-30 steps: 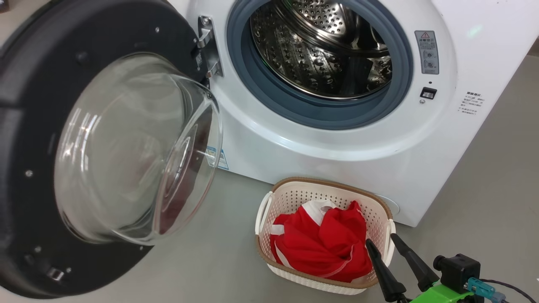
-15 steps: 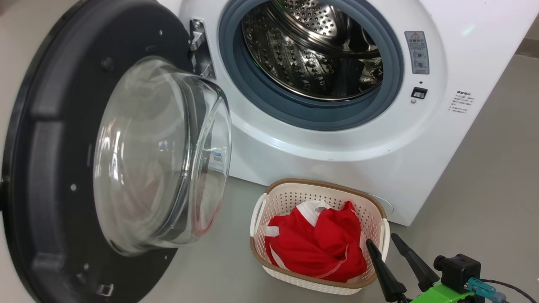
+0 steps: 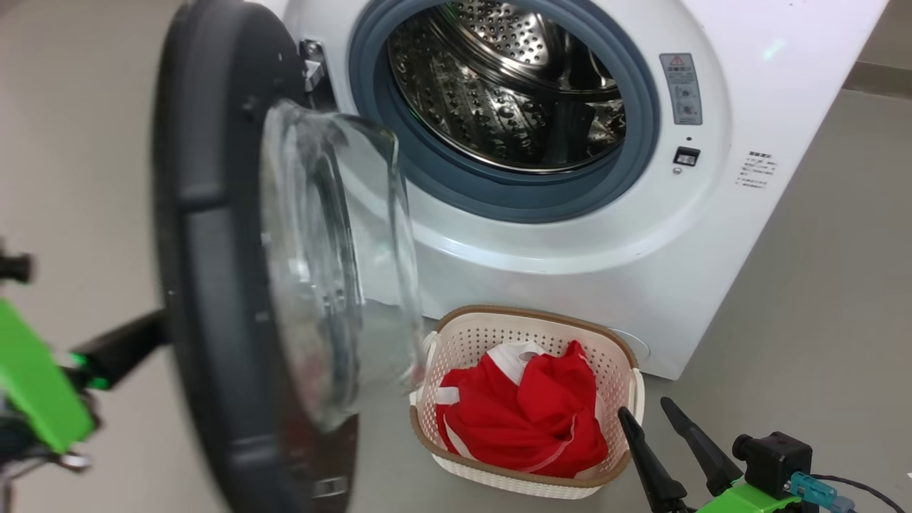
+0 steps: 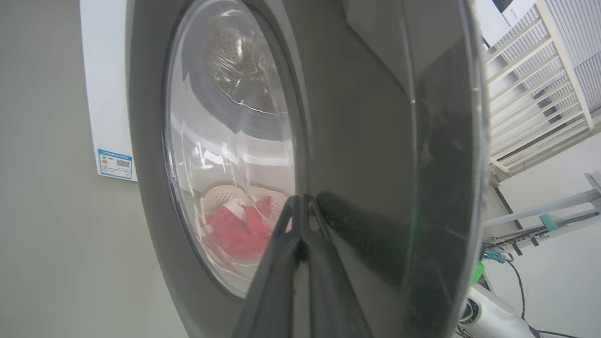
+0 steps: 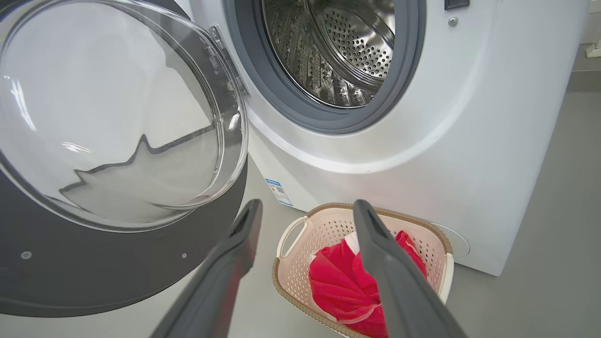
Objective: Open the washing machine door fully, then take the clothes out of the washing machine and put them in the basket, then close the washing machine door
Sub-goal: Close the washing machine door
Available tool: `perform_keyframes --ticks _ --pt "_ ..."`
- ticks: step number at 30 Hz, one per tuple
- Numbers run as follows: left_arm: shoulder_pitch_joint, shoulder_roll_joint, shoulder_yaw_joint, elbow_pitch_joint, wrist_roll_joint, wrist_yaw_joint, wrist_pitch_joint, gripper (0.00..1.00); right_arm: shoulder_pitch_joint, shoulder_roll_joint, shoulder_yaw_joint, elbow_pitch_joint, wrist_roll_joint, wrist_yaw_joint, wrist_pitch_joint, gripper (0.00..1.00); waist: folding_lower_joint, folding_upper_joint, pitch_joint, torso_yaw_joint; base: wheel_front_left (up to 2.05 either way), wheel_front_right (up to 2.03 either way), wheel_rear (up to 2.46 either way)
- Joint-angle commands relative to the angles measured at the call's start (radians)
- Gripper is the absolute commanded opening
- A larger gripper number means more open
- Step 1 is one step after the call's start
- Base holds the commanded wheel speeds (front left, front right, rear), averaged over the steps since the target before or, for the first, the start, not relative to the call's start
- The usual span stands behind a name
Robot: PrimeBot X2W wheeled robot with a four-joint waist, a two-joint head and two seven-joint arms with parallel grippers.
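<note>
Closed left tool [image 4: 300,202] bears on round black-rimmed glass door [image 3: 214,214]; open right tool [image 3: 645,407] holds nothing. Risk: bulging glass may clip the nearby cream perforated plastic basket [image 3: 531,313].

Washing machine [image 3: 570,285] body: smooth white painted-looking panel, slight sheen. Its opening ring [image 3: 513,203]: grey rubber, matt, smooth. Drum [image 3: 491,92] inside the washing machine: shiny steel, perforated, embossed bumps. Washing machine door [image 3: 206,235]: inner face dark plastic, matt, small metal screws; outer face, in the left wrist view, glossy black, mirror-like. Door window [image 3: 335,271]: clear glass, smooth, strong reflections. Basket [image 3: 456,342] in front of the washing machine: cream plastic, perforated walls, brown woven-look rim, smooth white handles. Clothes [image 3: 520,420] in it: soft red cloth, matt, creased, white trim, stitched hem. Floor [image 3: 819,285] around the washing machine: grey, smooth, matt. Right gripper [image 3: 645,407] fingers: dark, matt, plastic-looking.
</note>
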State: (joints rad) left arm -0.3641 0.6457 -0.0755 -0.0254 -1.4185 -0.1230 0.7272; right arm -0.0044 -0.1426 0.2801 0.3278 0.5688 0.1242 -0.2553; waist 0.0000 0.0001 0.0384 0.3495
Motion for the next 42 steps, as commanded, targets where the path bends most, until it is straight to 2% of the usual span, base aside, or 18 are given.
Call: perform_keyframes --ticks 1,7,17,26,36,37,41,42 --pt "-0.048 0.022 0.019 -0.058 -0.015 -0.008 -0.008 0.0 -0.015 -0.005 0.025 -0.021 0.003 0.007 -0.006 1.0 0.0 -0.0001 -0.002 -0.007 0.0 0.0 0.0" --pt "-0.08 -0.008 -0.057 -0.119 -0.001 -0.008 -0.061 0.0 -0.012 -0.003 0.024 -0.022 0.003 0.007 -0.006 1.0 0.0 -0.0001 -0.001 -0.025 0.0 0.0 0.0" --pt "-0.051 0.022 -0.079 -0.096 0.019 -0.008 -0.158 0.0 -0.008 -0.001 0.011 -0.027 0.0 0.007 -0.006 1.0 0.0 -0.0001 0.003 -0.039 0.0 0.0 0.0" --pt "0.081 0.03 -0.073 -0.004 0.033 -0.008 -0.299 0.0 0.001 0.006 0.007 -0.026 0.0 0.007 -0.006 1.0 0.0 -0.0001 -0.014 -0.032 0.0 0.0 0.0" --pt "0.24 -0.014 -0.105 0.124 0.054 -0.008 -0.498 0.0 0.023 0.0 0.012 -0.022 0.004 0.007 -0.006 1.0 0.0 -0.0001 -0.046 -0.009 0.0 0.0 0.0" --pt "0.253 -0.019 -0.11 0.139 0.061 -0.008 -0.521 0.02 0.024 -0.001 0.014 -0.022 0.004 0.007 -0.006 1.0 0.0 -0.0001 -0.047 -0.008 0.0 0.0 0.0" --pt "0.287 -0.048 -0.129 0.189 0.059 -0.008 -0.596 0.42 0.026 -0.005 0.017 -0.021 0.008 0.007 -0.006 1.0 0.0 -0.0001 -0.055 -0.004 0.0 0.0 0.0" --pt "0.294 -0.052 -0.136 0.201 0.064 -0.008 -0.615 0.5 0.026 -0.006 0.016 -0.021 0.008 0.007 -0.006 1.0 0.0 -0.0001 -0.055 -0.003 0.0 0.0 0.0"
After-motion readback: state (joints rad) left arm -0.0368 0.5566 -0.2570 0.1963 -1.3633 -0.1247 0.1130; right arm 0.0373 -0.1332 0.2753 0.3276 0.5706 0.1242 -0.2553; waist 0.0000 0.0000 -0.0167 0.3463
